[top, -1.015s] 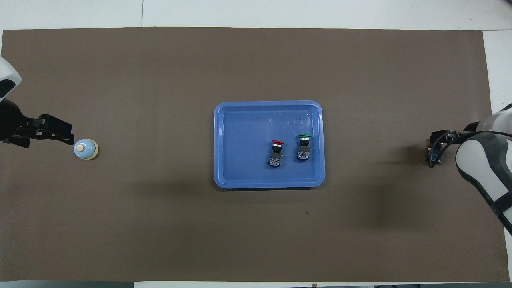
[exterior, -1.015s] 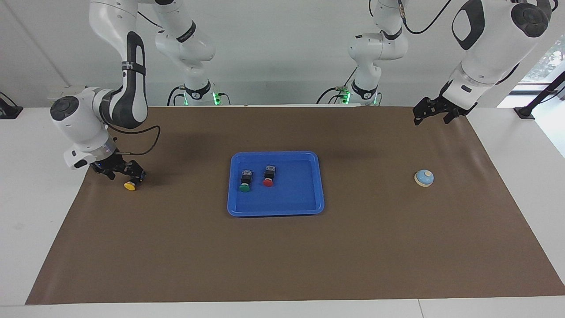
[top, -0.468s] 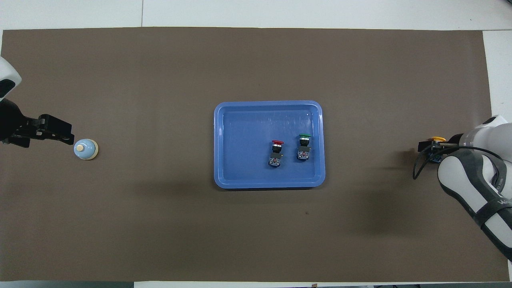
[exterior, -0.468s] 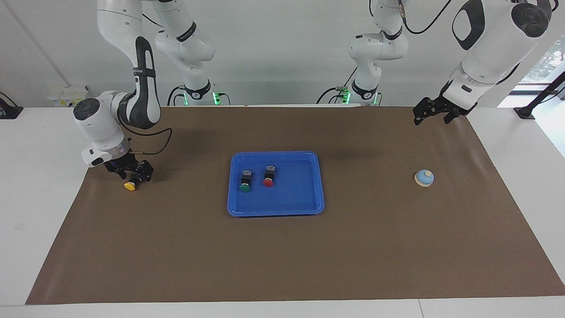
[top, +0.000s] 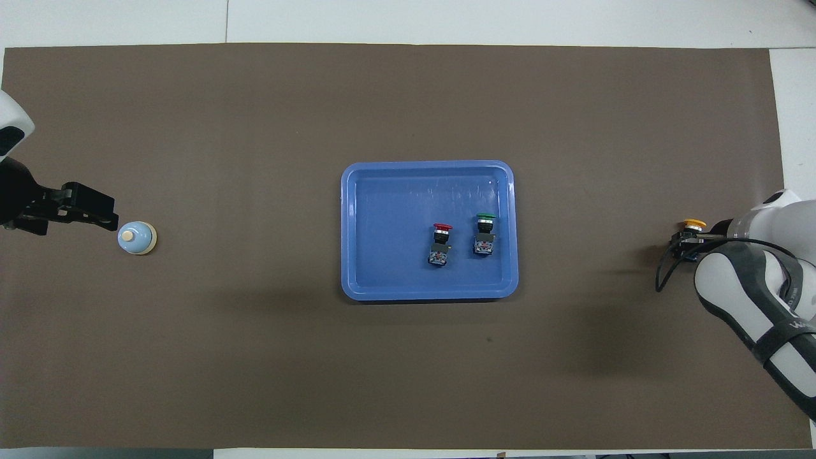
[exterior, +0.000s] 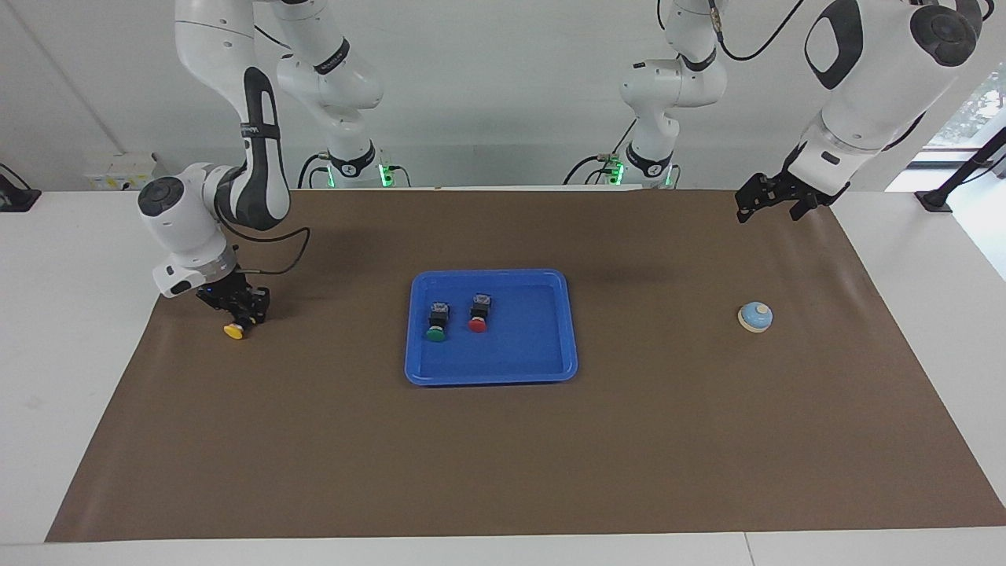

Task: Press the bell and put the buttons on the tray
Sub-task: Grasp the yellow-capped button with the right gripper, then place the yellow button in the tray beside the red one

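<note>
The yellow button (exterior: 233,331) lay on the brown mat (exterior: 503,456) toward my right arm's end of the surface, cap pointing away from me, and my right gripper (exterior: 240,310) was down on it, closed around its black body. In the overhead view its yellow cap (top: 694,223) showed just past the gripper (top: 687,239), while my arm hid most of the body.

The tray (exterior: 550,369) sat at the middle of the mat, well apart from that button. Inside it lay the green button (exterior: 436,322) and the red button (exterior: 479,314), side by side but not touching, both on their sides with caps pointing away from me. They lay in the half of the tray toward my right arm, the green one nearer that end. From above, the green (top: 484,233) and red (top: 441,242) showed the same way on the tray (top: 382,280).

The bell (exterior: 755,317) stood upright on the mat toward my left arm's end, knob up. My left gripper (exterior: 766,198) hung raised over the mat edge at that end, waiting with its jaws wide and holding nothing. From above it (top: 95,207) sat just beside the bell (top: 136,238).
</note>
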